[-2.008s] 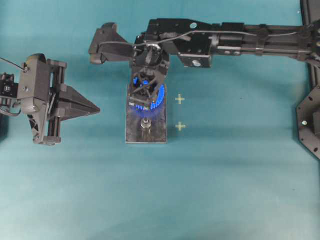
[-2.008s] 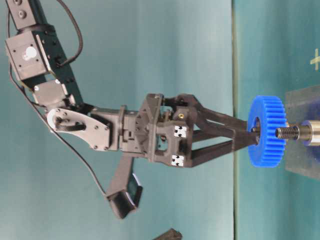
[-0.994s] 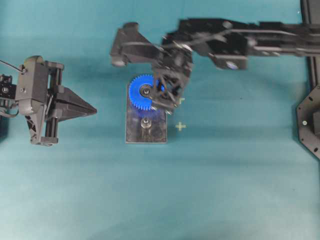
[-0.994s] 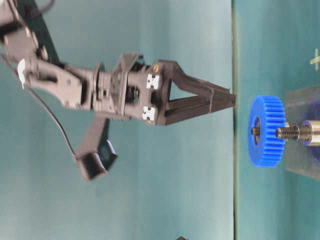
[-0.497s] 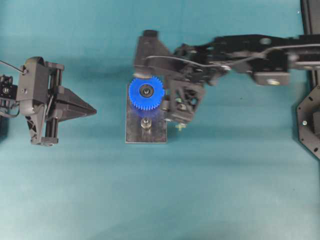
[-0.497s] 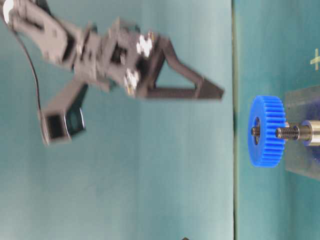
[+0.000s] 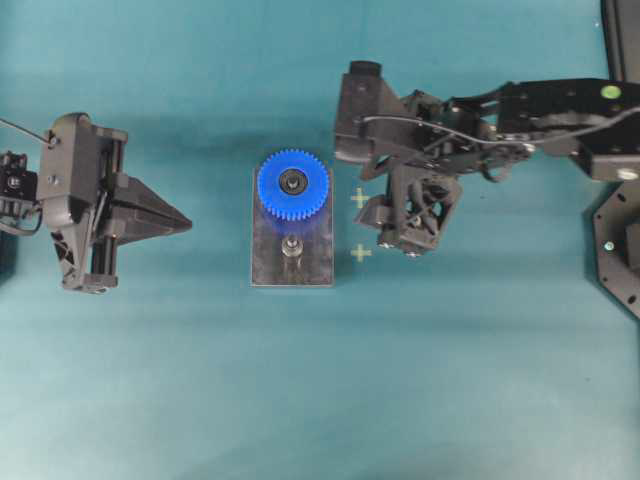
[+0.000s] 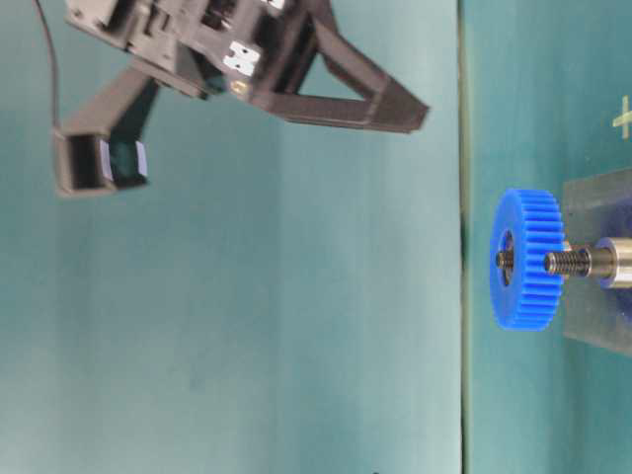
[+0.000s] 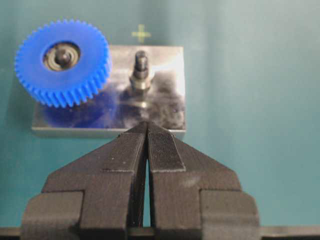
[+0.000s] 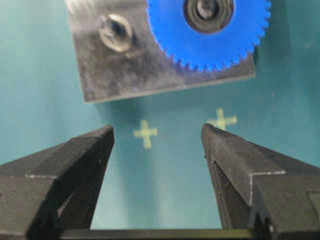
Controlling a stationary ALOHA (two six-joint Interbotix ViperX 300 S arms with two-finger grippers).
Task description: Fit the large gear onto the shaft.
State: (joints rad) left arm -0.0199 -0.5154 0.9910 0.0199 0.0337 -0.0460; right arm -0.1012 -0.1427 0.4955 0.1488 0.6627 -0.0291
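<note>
Since the earlier frames the right gripper point(image 7: 398, 243) has let go of the bright blue plastic toothed large gear point(image 7: 293, 185) and pulled away; it now hangs to the right of the dark grey rectangular metal plate point(image 7: 292, 270), clear of it, above the two pale yellow cross marks point(image 10: 145, 133) on the teal tabletop point(image 7: 300, 400). Its black jaws stand wide apart, nothing between them. Gear sits on the far shaft point(image 8: 506, 259) of the plate, hub hole round the pin, pin tip showing in the hub. It overhangs the plate's far edge. Second short silvery pin point(image 7: 291, 247) w/ collar stands bare on the plate's near half, just beside the gear. Left gripper point(image 7: 185, 221) holds left of the plate, well apart, jaws pressed together, empty.
</note>
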